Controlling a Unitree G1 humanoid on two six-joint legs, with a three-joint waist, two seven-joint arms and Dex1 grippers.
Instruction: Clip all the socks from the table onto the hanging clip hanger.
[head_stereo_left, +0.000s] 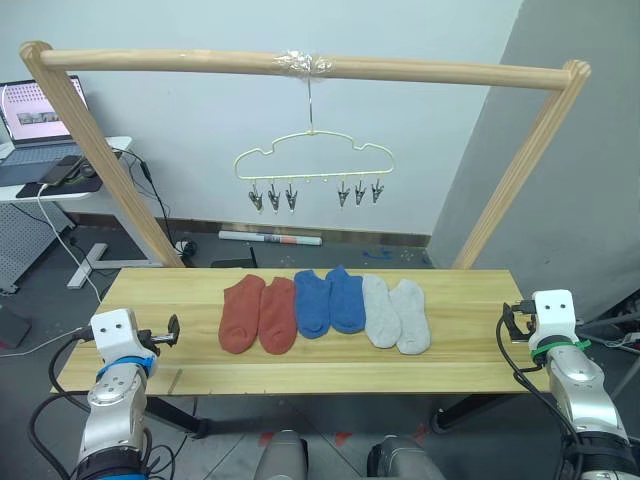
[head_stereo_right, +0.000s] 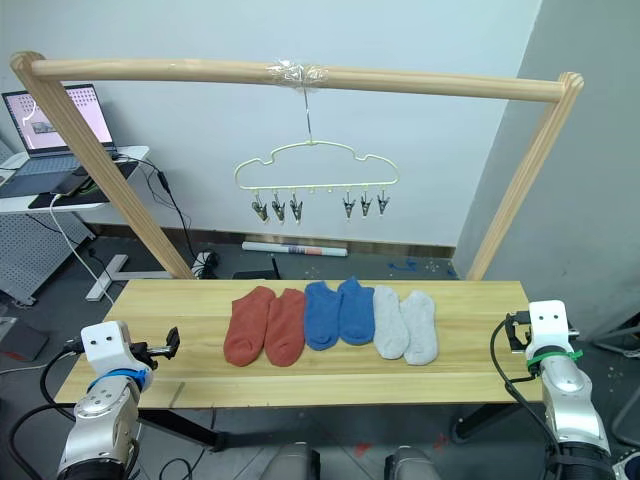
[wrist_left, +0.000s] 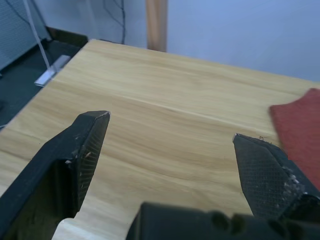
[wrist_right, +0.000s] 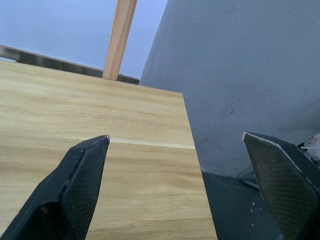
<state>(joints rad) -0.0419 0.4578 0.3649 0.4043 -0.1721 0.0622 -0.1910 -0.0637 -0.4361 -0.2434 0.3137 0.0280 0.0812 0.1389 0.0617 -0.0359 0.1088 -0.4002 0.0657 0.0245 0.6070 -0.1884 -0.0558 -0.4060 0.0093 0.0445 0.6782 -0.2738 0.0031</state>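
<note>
Presently on the table (head_stereo_left: 150, 300): six socks in a row across the middle, laid flat, toes toward the near edge, each touching or slightly overlapping its neighbour.

- Rust-red pair (head_stereo_left: 258, 314), on the robot's left of the row.
- Blue pair (head_stereo_left: 329, 300), centre.
- Light grey pair (head_stereo_left: 396, 313), on the right.

Clip hanger (head_stereo_left: 313, 150): thin pale wire, hung by its hook from the taped middle of a wooden pole (head_stereo_left: 300, 66), above and beyond the socks. Six small metal clips, three and three, all bare.

Tools: left gripper (wrist_left: 170, 150) near the left end of the table, fingers spread wide, nothing between them, with the red sock's edge just beyond one fingertip. Right gripper (wrist_right: 180, 170) at the right end, over the table's corner, likewise spread and empty.

Handling, as judged: soft knit, light, limp; a sock will fold and droop once lifted, and a shallow pinch may slip off or drag its neighbour along. Likely best hold is the cuff end farthest from the robot, taken through both layers, leaving a free edge to feed into a clip. The clips look springy and small, and the hanger may swing when pushed.
</note>
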